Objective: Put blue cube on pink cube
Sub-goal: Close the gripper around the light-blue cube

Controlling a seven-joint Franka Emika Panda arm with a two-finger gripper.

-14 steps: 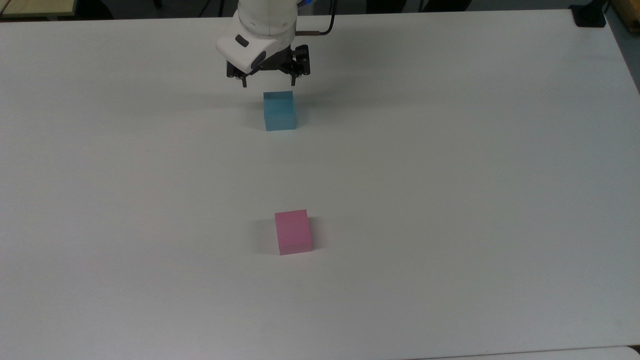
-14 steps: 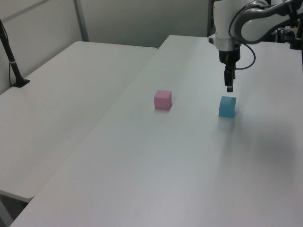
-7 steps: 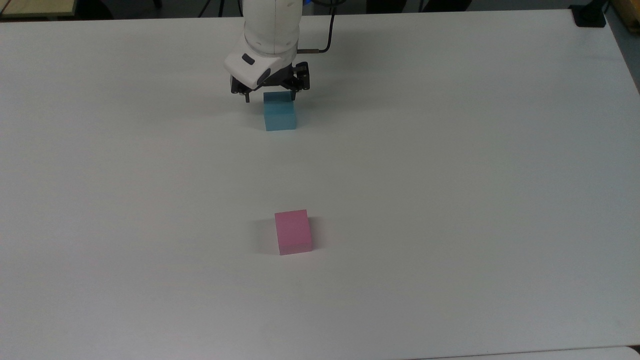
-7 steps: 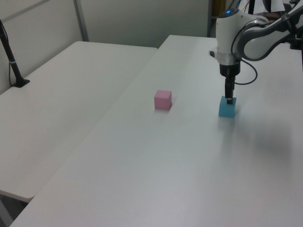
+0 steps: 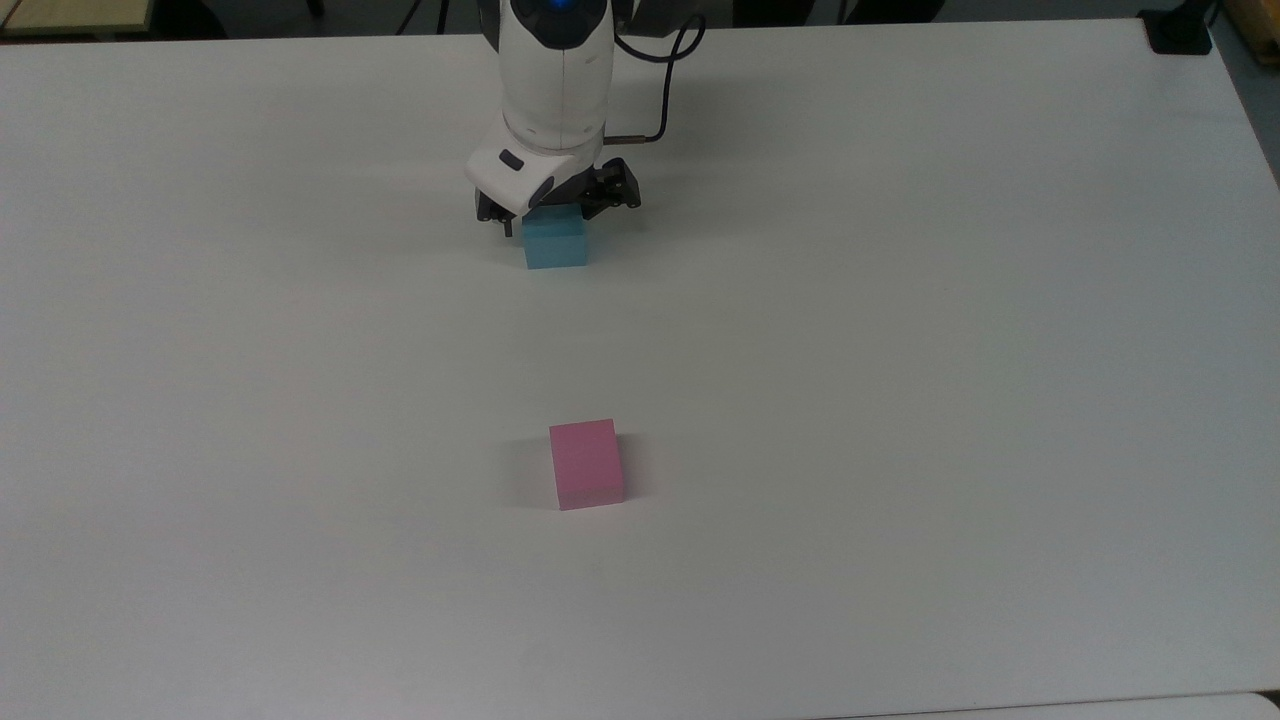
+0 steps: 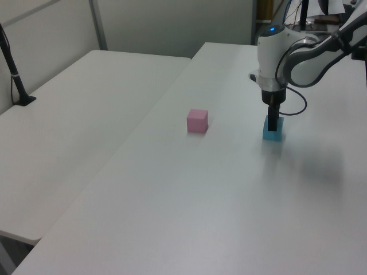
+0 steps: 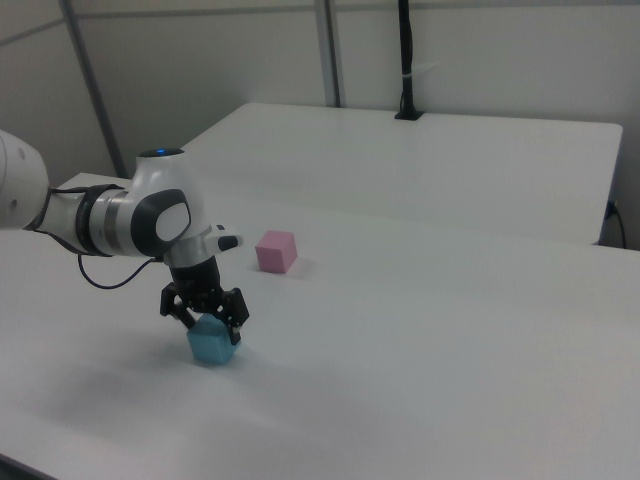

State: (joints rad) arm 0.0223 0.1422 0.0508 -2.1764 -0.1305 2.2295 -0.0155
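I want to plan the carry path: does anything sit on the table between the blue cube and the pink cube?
Nothing visible does. The table is bare between the blue cube, which the gripper straddles, and the pink cube. The left view agrees.

The hand [image 5: 556, 212] hides the blue cube's [image 5: 556, 246] top.

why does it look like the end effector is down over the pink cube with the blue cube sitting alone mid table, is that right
Not quite: the cubes are swapped. The end effector is down over the blue cube, its fingers open on either side, while the pink cube sits alone mid table. The right view shows this clearly, and the top view agrees.
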